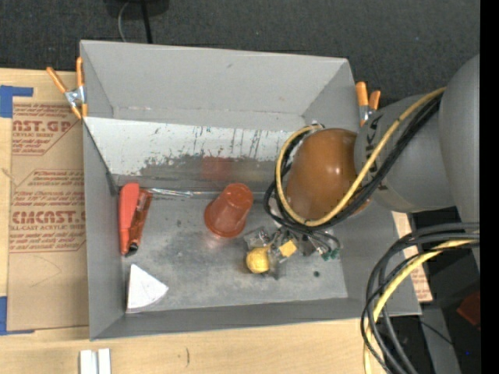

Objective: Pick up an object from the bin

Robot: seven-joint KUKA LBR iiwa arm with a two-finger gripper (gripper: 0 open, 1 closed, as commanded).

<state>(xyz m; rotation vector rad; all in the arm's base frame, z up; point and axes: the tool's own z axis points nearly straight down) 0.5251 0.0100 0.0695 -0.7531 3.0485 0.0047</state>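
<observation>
Across the bin floor: dull grey metal floor [195,275], scuffed and speckled, with a darker smear along its 12 o'clock edge.
Bin: grey sheet-metal bin [218,84]. The walls slope outward, and the 12 o'clock wall is the broadest and streaked near its foot.
Gripper: gripper [290,248] sits low at 3 o'clock of the floor, under the rounded orange-brown wrist cover [323,174]. Black and yellow cables [279,179] loop round that cover.
Claw state: cannot tell, as it is lost among small parts and wires from this angle.
Nearest thing: small yellow rounded lump [257,262], just 4 o'clock of floor centre and at 8 o'clock of the gripper. It is touching or just beside it, cannot tell which.
Cup: translucent orange plastic cup [228,209] lies on its side at 11 o'clock of the lump, near but apart.
Pen: red-and-orange pen-shaped tool [129,218] lies lengthwise along the 9 o'clock wall.
Wedge: white triangular piece [144,288] sits in the 7 o'clock corner, close to both walls.
Open room: bare floor between pen and cup and along the 6 o'clock edge. The arm takes the 3 o'clock side.
</observation>
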